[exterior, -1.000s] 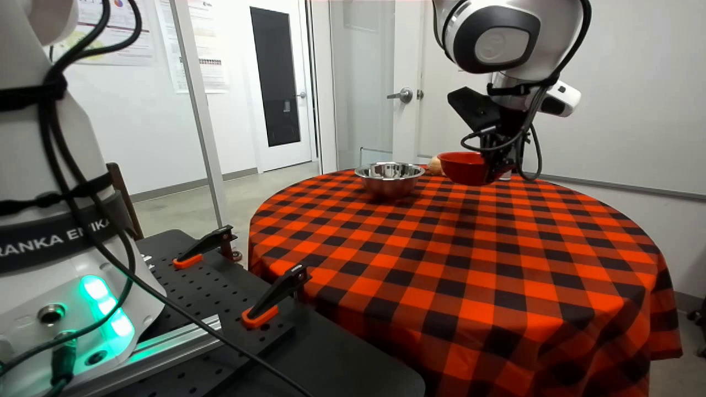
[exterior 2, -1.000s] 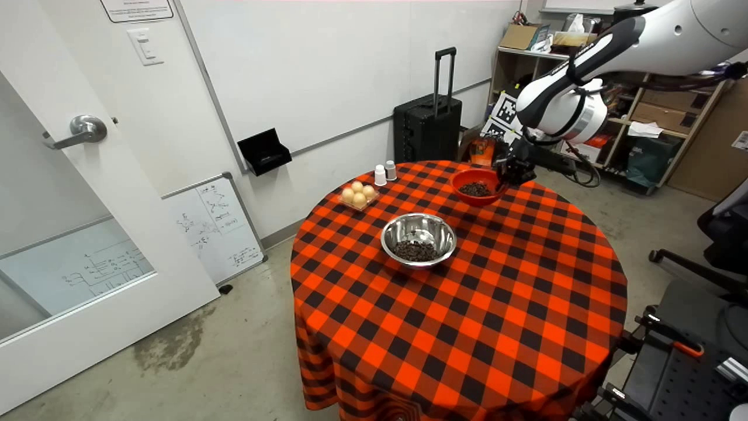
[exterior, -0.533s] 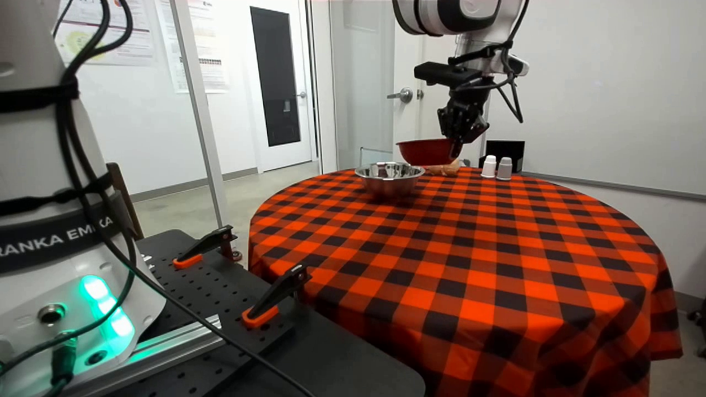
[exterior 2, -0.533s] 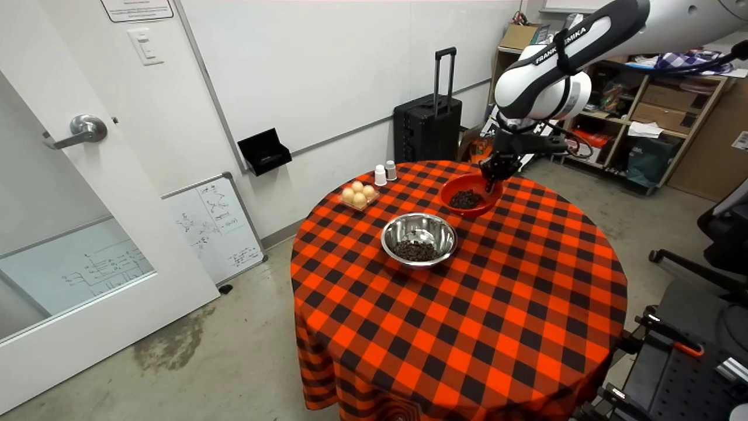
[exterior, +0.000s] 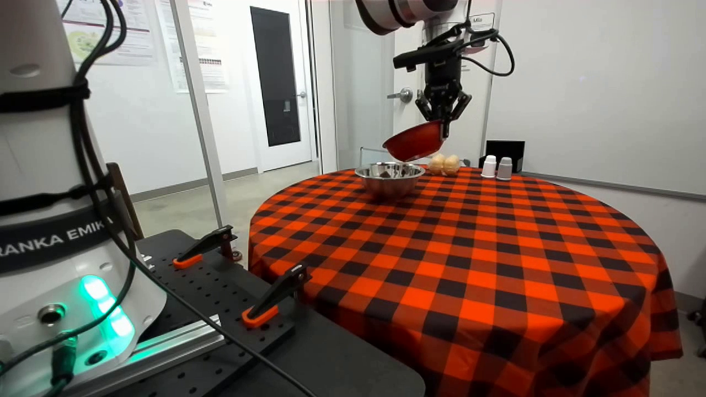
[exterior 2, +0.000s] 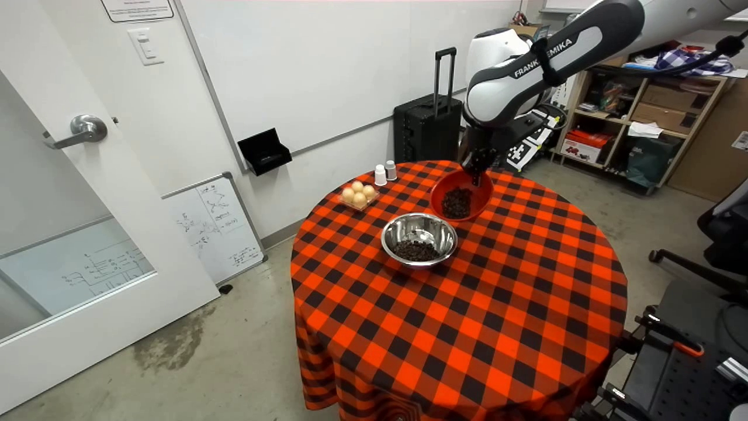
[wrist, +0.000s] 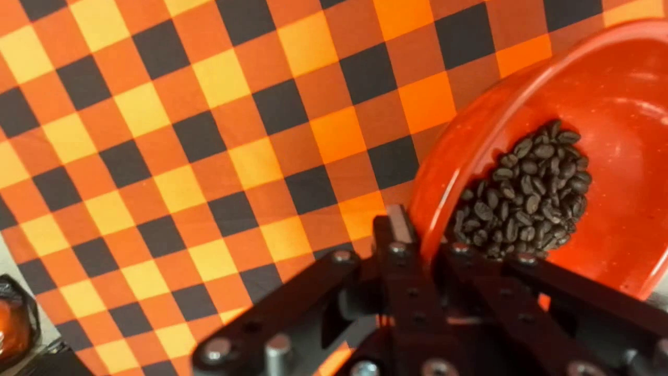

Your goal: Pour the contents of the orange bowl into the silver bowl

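The orange bowl [exterior: 412,143] is in the air, tilted with its lower side toward the silver bowl [exterior: 389,186]. It also shows in an exterior view [exterior 2: 482,196] and the wrist view [wrist: 621,177]. Dark coffee beans [wrist: 527,198] lie gathered to one side inside it. My gripper [exterior: 444,130] is shut on its rim, one finger inside and one outside, as the wrist view shows [wrist: 425,243]. The silver bowl [exterior 2: 431,231] stands upright on the table, with dark beans [exterior 2: 416,251] in its bottom. The orange bowl is above and beside it, close to its rim.
The round table has a red-black checked cloth [exterior 2: 497,327]. A clear pack of eggs [exterior 2: 358,195] stands near the far edge. A white shaker [exterior 2: 380,175] and a grey shaker [exterior 2: 391,170] stand beside it. Clamps [exterior: 276,298] sit on the robot's black base.
My gripper has carried the orange bowl toward the silver bowl and upward. The orange bowl has gone from about level to tilted. The silver bowl has not moved.
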`<state>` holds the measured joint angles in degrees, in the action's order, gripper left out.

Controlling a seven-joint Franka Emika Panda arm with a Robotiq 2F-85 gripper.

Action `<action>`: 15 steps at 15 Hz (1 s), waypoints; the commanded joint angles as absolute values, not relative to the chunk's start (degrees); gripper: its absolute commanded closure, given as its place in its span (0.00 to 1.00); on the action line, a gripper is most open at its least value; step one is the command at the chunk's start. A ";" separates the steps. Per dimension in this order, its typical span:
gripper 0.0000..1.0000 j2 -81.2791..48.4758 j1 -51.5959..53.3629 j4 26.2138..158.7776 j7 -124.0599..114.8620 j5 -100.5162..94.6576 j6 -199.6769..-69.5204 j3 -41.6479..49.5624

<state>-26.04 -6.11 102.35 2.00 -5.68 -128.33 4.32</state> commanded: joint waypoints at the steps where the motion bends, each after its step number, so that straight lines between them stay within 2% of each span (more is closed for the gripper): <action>1: 0.99 -26.71 -1.82 98.56 -0.99 -11.26 -125.45 5.13; 15: 0.99 -36.70 12.12 89.23 -17.53 -34.16 -126.02 9.37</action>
<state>-34.63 8.65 92.64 -14.18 -29.83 -127.54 7.41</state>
